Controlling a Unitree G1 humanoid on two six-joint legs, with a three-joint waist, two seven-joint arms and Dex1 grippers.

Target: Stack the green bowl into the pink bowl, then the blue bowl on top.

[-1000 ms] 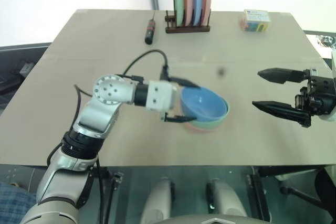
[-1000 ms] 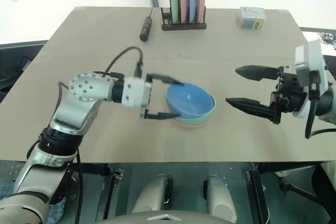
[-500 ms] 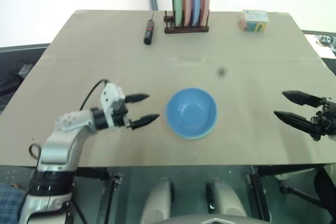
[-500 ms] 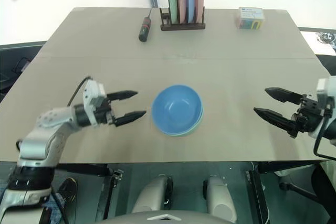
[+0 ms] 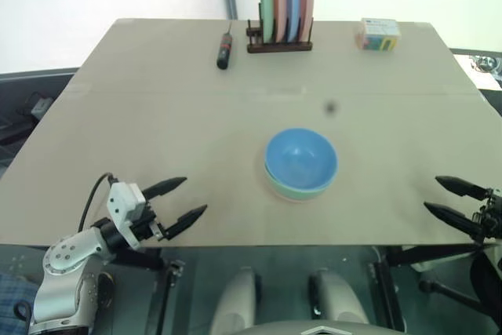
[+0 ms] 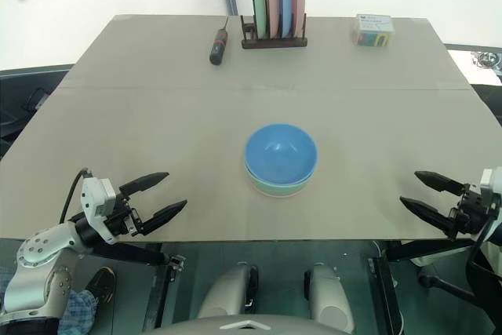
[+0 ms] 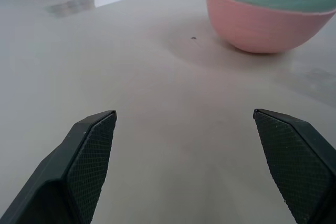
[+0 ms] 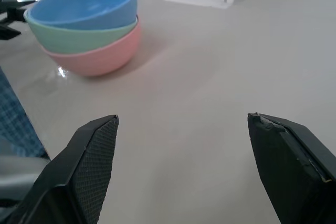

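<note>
Bowls stood nested in one stack at the middle of the table [image 5: 118, 100]: the pink bowl [image 8: 100, 56] at the bottom, the green bowl [image 8: 84, 35] inside it, the blue bowl [image 5: 301, 160] on top. Both stacking steps looked done. The left gripper [image 5: 179, 198] hung at the near left edge, the right gripper [image 5: 453, 198] at the near right edge, each with fingers spread wide and holding nothing, well apart from the stack. Nothing more seemed called for beyond parking the arms clear of it.
</note>
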